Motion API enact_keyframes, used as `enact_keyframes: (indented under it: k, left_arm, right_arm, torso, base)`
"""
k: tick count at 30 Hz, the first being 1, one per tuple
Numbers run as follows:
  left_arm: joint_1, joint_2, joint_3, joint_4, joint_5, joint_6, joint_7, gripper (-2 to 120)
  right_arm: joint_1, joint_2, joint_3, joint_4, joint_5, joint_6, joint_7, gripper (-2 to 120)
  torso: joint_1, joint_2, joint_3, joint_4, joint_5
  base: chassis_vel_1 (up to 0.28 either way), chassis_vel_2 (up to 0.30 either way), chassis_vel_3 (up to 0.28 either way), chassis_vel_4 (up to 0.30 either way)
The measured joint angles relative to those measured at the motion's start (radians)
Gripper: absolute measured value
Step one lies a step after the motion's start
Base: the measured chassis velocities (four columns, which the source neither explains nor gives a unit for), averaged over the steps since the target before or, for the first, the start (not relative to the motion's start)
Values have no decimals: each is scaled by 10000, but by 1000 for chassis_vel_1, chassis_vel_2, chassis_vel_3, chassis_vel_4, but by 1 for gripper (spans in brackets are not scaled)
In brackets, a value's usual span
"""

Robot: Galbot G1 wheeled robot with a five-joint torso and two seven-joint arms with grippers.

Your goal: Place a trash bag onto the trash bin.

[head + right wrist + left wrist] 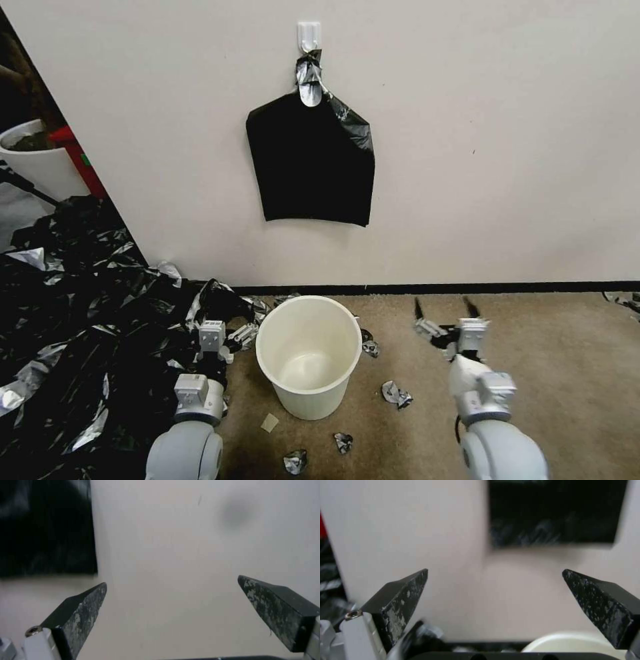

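- Standing upright on the carpet floor (553,373) near the foot of the wall (507,167), the cream-white trash bin (308,357) has its mouth open and nothing inside; its rim also shows in the left wrist view (566,642).
- Just beside the bin on the robot's left is the left tool (230,337), high over the edge of a wide heap of black bags (73,320); in the left wrist view (495,580) its two dark fingers stand wide apart with nothing between them.
- On the bin's other side, apart from it, the right tool (445,312) hovers above bare carpet; its fingers (83,605) are likewise spread wide and hold nothing.
- On the wall above the bin, a flat black sheaf of bags (310,163) hangs knotted at a white hook (309,35).
- Small crumpled scraps of black plastic (397,395) lie scattered on the carpet around the bin's base.
- A single trash bag cannot be told apart from the heap.
- At the far left edge, behind the heap, stands a white pot (37,163) with dark matter in it.
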Motion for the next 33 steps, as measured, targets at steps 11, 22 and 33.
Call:
enact_keyframes:
  k: [11, 22, 33]
  left_arm:
    - [296, 332, 74, -730, 801, -1809, -158, 100]
    - [64, 425, -370, -51, -739, -2383, 353, 100]
    - [726, -463, -449, -337, -1178, -3273, 112, 100]
  right_arm:
    - [-990, -511, 331, 1575, 814, 1851, 421, 100]
    - [914, -1302, -1209, -309, 2304, 2211, 331, 100]
    - [6240, -1070, -4842, -2903, 8537, 2207, 58, 100]
  torso:
    - [2, -2, 3, 0, 6]
    - [1, -2, 4, 1, 1]
    - [2, -3, 4, 1, -2]
  base:
    - [0, 0, 0, 0]
    - [0, 0, 0, 0]
    - [0, 0, 0, 0]
